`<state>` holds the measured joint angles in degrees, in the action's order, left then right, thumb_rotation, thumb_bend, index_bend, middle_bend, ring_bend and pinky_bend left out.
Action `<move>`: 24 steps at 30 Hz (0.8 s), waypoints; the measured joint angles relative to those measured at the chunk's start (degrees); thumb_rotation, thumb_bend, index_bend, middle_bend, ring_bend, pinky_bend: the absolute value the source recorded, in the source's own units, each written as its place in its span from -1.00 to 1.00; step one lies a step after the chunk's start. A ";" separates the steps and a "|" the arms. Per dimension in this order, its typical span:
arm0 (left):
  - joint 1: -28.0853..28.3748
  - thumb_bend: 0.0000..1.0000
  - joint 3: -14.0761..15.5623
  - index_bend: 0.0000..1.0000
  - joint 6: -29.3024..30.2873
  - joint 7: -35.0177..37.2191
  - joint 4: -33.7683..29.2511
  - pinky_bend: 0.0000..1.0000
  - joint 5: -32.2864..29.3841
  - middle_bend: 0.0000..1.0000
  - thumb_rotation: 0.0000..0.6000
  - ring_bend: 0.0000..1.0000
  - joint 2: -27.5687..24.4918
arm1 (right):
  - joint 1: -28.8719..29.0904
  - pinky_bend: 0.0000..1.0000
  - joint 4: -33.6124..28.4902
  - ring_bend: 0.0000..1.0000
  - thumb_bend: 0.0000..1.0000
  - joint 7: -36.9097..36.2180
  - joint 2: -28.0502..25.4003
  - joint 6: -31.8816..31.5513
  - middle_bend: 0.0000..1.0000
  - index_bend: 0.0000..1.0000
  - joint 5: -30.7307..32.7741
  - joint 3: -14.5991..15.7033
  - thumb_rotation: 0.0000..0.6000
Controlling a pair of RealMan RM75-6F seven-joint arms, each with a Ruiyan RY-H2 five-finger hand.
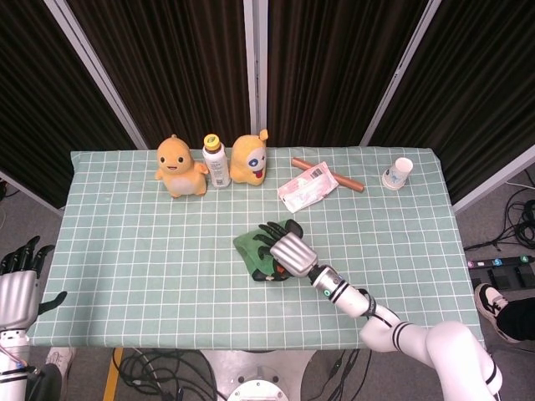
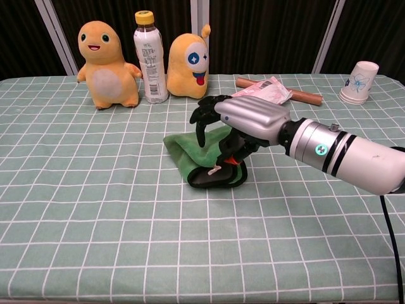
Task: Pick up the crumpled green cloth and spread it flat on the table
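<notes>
A crumpled green cloth (image 2: 190, 152) with a black edge lies bunched near the middle of the table (image 2: 95, 209), which wears a green checked cover. The robot's right hand (image 2: 243, 120) is over the cloth, palm down, dark fingers (image 2: 202, 114) curled down onto the fabric; whether it actually grips the cloth cannot be told. Along the far edge stand two orange plush toys (image 2: 107, 63) flanking a drink bottle (image 2: 150, 57); further right lie a pink packet (image 2: 262, 90), a brown stick (image 2: 304, 96) and an overturned paper cup (image 2: 359, 81). The left hand (image 1: 18, 280) hangs off the table's near left corner, fingers apart, holding nothing.
</notes>
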<state>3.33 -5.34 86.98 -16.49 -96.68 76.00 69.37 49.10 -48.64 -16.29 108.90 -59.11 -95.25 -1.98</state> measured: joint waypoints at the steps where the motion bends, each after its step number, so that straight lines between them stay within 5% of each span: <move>1: 0.00 -0.71 0.01 -0.51 -0.03 0.07 0.03 -0.63 -0.02 -0.64 1.00 -0.69 -0.02 | 0.10 -0.82 -0.07 -0.95 -0.18 0.03 0.21 -0.01 -0.57 0.10 0.04 0.01 1.00; 8: 0.74 -0.71 -0.20 -0.51 -0.76 0.63 0.47 -0.63 0.55 -0.64 1.00 -0.69 0.03 | 0.48 -0.78 -0.15 -0.88 -0.09 0.85 1.03 -0.21 -0.40 0.51 1.06 -0.96 1.00; 18: 5.06 -0.74 -2.42 -0.50 -4.03 4.84 2.29 -0.63 2.69 -0.64 1.00 -0.69 1.47 | 1.57 -0.79 -5.42 -0.88 -0.12 5.01 -1.66 -0.71 -0.40 0.49 4.99 -6.31 1.00; 24: 9.75 -0.92 -4.50 -0.50 -8.82 8.40 4.67 -0.63 2.68 -0.64 1.00 -0.69 4.51 | 2.75 -0.79 -11.78 -0.89 -0.15 11.41 -4.55 1.40 -0.42 0.46 10.03 -11.00 1.00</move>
<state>13.08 -9.84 78.16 -8.09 -92.01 78.68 73.88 51.85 -60.42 -4.88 104.35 -57.71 -85.22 -12.98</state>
